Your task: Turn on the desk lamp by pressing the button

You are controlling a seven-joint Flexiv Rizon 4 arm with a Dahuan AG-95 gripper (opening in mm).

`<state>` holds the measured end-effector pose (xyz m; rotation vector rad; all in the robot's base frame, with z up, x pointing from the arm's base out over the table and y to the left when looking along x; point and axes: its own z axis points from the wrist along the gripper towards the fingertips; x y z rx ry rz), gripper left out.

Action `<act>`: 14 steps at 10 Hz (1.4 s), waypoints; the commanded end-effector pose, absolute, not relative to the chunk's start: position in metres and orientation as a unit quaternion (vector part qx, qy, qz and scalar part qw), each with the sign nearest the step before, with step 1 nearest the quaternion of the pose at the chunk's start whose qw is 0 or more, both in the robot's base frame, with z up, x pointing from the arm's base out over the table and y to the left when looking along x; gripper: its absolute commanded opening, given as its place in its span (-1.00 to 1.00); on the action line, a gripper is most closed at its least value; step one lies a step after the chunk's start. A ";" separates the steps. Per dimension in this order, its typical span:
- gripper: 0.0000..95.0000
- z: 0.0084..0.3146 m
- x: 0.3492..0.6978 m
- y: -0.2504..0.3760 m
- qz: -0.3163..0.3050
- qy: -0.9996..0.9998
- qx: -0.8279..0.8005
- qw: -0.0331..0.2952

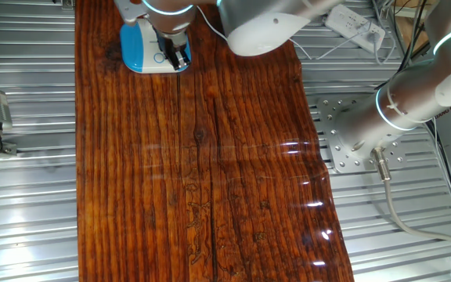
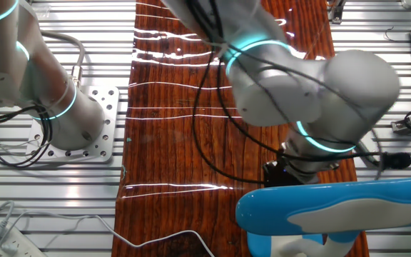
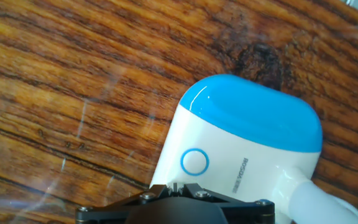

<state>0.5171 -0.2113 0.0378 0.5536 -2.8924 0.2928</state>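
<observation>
In the hand view, the black underside of the jaws fills the bottom edge nearest the lens, and they are pressed together. Just beyond them lies the desk lamp, its base white on the near face and blue at the far rim, with the button showing as a blue-outlined circle on the white face, just ahead of the jaws. A white neck leaves the base toward the lower right corner. The lamp stands on the dark-grained wooden counter, beside a dark knot in the wood. In one fixed view the lamp sits at the far left end of the counter, the arm bent over it, and a white power strip lies off the counter on the ribbed metal surface.
</observation>
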 end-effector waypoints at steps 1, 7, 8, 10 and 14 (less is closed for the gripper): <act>-1.00 0.000 0.510 -0.220 0.106 -0.974 0.180 0.087; -1.00 0.000 0.510 -0.220 0.153 -0.961 0.214 0.089; -1.00 0.000 0.510 -0.220 0.152 -0.961 0.214 0.088; -1.00 0.000 0.510 -0.220 0.144 -0.964 0.205 0.091; -1.00 0.000 0.510 -0.220 0.131 -0.965 0.201 0.105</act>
